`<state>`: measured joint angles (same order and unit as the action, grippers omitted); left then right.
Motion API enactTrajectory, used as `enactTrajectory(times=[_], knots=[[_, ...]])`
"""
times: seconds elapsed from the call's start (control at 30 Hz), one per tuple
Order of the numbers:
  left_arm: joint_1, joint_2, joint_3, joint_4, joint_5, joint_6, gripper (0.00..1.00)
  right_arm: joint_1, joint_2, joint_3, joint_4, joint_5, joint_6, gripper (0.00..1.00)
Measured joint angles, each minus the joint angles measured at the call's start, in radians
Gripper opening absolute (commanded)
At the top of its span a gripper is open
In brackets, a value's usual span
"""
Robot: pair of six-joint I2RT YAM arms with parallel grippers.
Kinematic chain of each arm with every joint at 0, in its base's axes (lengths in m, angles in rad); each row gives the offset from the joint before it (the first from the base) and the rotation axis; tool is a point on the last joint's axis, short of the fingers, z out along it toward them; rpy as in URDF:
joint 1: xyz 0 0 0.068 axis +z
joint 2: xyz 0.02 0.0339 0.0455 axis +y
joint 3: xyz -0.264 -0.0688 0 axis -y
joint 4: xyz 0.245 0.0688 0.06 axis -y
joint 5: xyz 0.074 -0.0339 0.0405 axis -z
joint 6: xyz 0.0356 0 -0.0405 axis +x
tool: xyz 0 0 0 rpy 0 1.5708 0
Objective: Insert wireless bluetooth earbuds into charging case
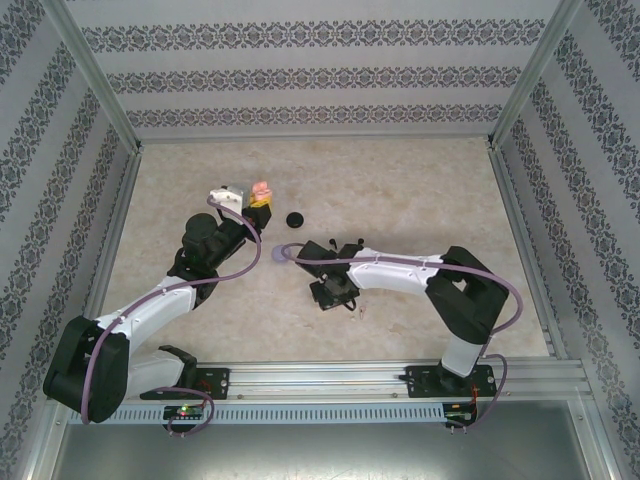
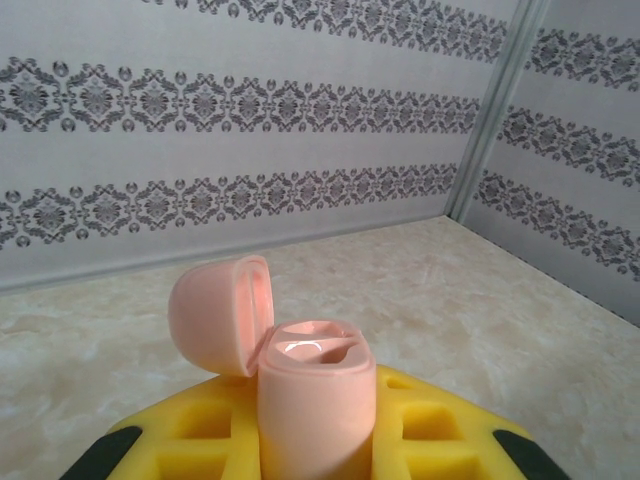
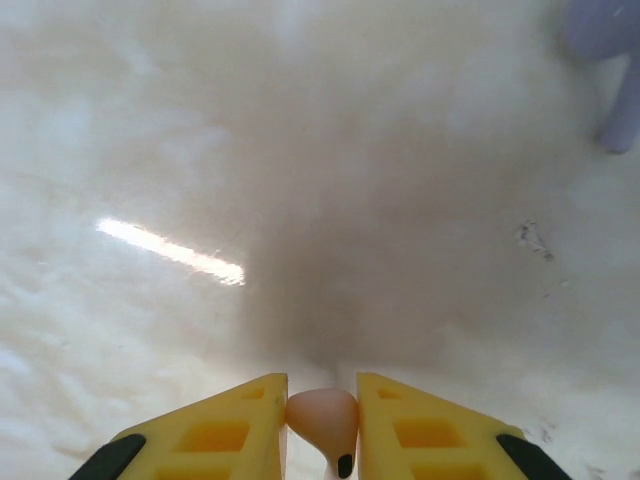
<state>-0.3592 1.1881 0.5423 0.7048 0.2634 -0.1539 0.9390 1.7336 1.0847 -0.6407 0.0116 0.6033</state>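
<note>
The step in hand is the pick-up of an earbud for the pink case. The right gripper (image 3: pixel 322 440) is low over the table (image 1: pixel 400 200), and its yellow fingers (image 3: pixel 225 430) are pressed onto a pale pink earbud (image 3: pixel 318 408). The bulb sits between the tips and the stem points back toward the wrist. Whether the earbud is lifted off the surface cannot be told.

The left gripper (image 2: pixel 318 440) is clamped around the body of the pink charging case (image 2: pixel 312 370) and holds it upright, well apart from the right gripper. The lid (image 2: pixel 220 315) is swung open to one side. The wells face up, and whether one of them is already filled is unclear.

A black round case (image 1: pixel 294 219) lies on the table just beside the left gripper. A blurred lilac object (image 3: pixel 605 40) lies at the edge of the right wrist view.

The next move probably calls for a lift and a carry to the open case. The earbud must be turned stem-down over a free well, and the pinch loosened only once it is seated. The grip on the bulb looks small, so a slip or a twist is the likely risk.
</note>
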Motion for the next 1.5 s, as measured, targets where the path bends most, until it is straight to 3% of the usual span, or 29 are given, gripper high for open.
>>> enactTrajectory(times=[0.57, 1.1, 1.5], knots=[[-0.009, 0.069, 0.003, 0.106, 0.273, 0.075, 0.00, -0.306, -0.379, 0.153, 0.104, -0.068, -0.153, 0.22], [-0.186, 0.209, 0.110, 0.341, 0.226, 0.203, 0.00, -0.329, -0.499, 0.157, 0.476, -0.231, -0.353, 0.23], [-0.196, 0.290, 0.163, 0.446, 0.227, 0.186, 0.00, -0.329, -0.536, 0.068, 0.598, -0.328, -0.394, 0.23]])
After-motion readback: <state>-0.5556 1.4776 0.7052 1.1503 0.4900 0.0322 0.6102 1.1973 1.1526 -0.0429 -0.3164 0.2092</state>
